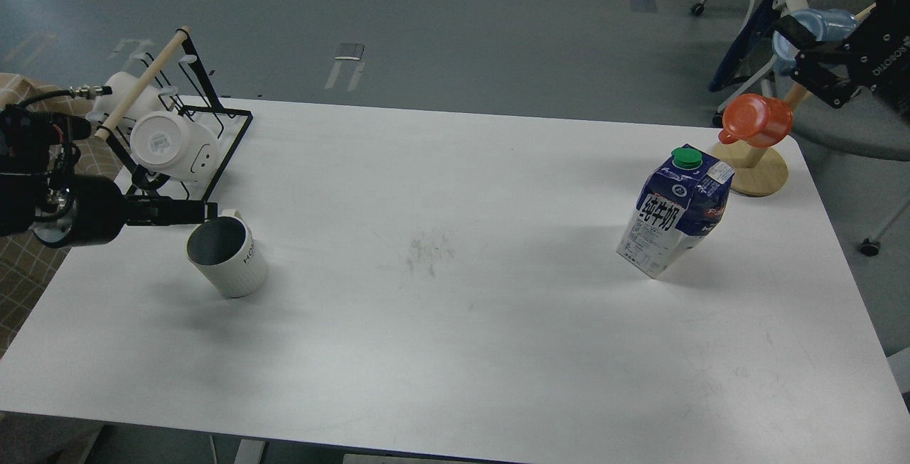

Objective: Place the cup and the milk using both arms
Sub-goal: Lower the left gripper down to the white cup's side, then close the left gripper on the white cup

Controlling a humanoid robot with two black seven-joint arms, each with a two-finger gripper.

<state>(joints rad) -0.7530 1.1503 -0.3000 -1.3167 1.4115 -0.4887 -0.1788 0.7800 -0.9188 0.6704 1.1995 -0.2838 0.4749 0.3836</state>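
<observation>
The cup [227, 256], a white ribbed mug with a dark grey inside, stands upright on the left of the white table [455, 350]. Its handle points to the back. My left gripper [206, 212] reaches in low from the left, its tip just at the mug's back-left rim. It looks dark and edge-on, so its fingers cannot be told apart. The milk [675, 212], a blue-and-white carton with a green cap, stands at the right of the table. My right gripper [807, 59] hangs high at the far right, well behind the carton, with its fingers apart.
A black wire rack [188, 165] with smooth white mugs [174, 146] stands at the back left corner. A wooden cup tree [759, 169] with an orange cup [757, 119] and a blue cup [817, 27] stands at the back right, behind the milk.
</observation>
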